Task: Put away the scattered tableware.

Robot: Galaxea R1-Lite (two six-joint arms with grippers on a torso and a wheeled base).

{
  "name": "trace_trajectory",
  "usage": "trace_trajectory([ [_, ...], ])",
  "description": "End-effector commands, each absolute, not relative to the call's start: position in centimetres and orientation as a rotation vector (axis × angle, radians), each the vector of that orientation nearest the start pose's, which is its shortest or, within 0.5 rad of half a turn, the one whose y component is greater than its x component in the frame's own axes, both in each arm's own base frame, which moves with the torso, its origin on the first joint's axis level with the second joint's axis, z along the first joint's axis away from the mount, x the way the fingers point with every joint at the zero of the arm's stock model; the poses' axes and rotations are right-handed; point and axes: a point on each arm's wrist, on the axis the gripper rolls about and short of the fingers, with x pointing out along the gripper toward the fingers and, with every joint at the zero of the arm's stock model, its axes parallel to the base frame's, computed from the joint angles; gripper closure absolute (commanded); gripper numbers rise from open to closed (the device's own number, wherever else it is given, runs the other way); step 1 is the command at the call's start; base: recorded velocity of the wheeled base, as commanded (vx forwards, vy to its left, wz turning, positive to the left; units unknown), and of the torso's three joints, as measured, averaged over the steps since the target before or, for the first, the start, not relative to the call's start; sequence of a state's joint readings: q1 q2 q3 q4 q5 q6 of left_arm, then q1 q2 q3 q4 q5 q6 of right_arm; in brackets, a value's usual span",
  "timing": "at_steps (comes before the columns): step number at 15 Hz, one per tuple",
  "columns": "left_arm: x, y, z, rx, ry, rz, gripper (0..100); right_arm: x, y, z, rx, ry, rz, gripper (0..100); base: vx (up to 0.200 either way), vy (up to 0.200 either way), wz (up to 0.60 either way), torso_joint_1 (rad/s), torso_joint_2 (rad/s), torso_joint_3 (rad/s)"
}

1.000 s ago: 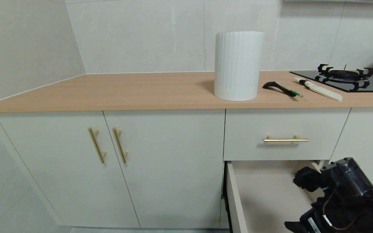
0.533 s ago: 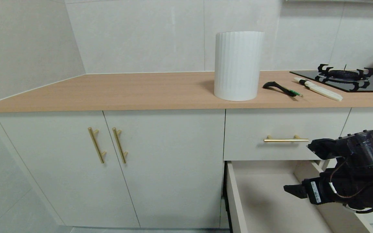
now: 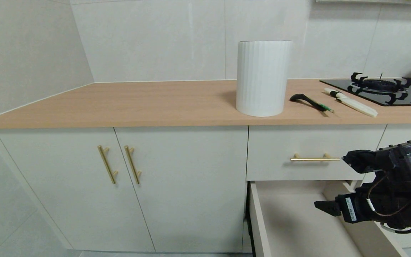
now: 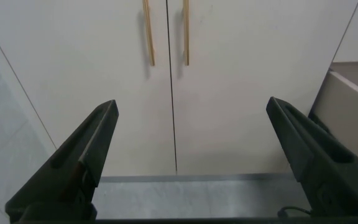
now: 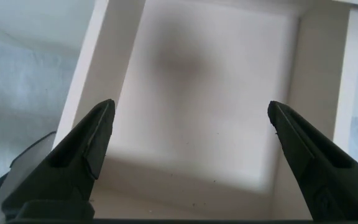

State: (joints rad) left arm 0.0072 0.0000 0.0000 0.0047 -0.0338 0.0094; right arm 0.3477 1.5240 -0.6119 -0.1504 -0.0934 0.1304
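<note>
**Lifting out of the drawer: snag risk under the worktop edge**

The right pincer [image 3: 330,180] is held spread wide and empty over the pulled-out drawer [image 3: 259,221], just beside the gold handle [image 3: 315,159] of the closed drawer above. The scattered tableware, a black utensil [image 3: 307,101] and a pale knife [image 3: 351,101], is laid flat on the worktop [image 3: 155,103] between the white ribbed cylinder [image 3: 262,78] and the hob [image 3: 380,89].

If the arm is raised straight up, that handle or the worktop's lip could be struck. Both pieces are thin and low-lying, so they could be pushed along rather than pinched (the knife perhaps onto the hob).

The left pincer [image 4: 191,104] is likewise released, with nothing grasped, and is faced toward the cabinet doors [image 4: 229,93]. The drawer's front end is cut off, the cylinder's inside is hidden, and the black utensil's exact kind cannot be made out.
</note>
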Motion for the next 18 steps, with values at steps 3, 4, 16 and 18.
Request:
trace_trajectory([
  [3,-2.28,-0.09,7.5,0.009,0.004,-0.026,0,21.36,7.53,13.7,-0.043,0.758,0.193,0,0.0,0.0,0.0,0.18,-0.52,-0.299],
  [4,-2.28,-0.09,7.5,0.009,0.004,-0.026,0,21.36,7.53,13.63,-0.044,0.761,0.193,0,0.0,0.0,0.0,0.163,-0.51,-0.295],
  [16,-2.28,-0.09,7.5,0.009,0.004,-0.026,0,21.28,7.48,13.51,-0.069,0.763,0.193,0,0.0,0.0,0.0,0.193,-0.47,-0.276],
  [18,-2.28,-0.09,7.5,0.009,0.004,-0.026,0,21.74,7.64,14.15,-0.068,0.733,0.197,0,0.0,0.0,0.0,0.081,-0.17,-0.095],
])
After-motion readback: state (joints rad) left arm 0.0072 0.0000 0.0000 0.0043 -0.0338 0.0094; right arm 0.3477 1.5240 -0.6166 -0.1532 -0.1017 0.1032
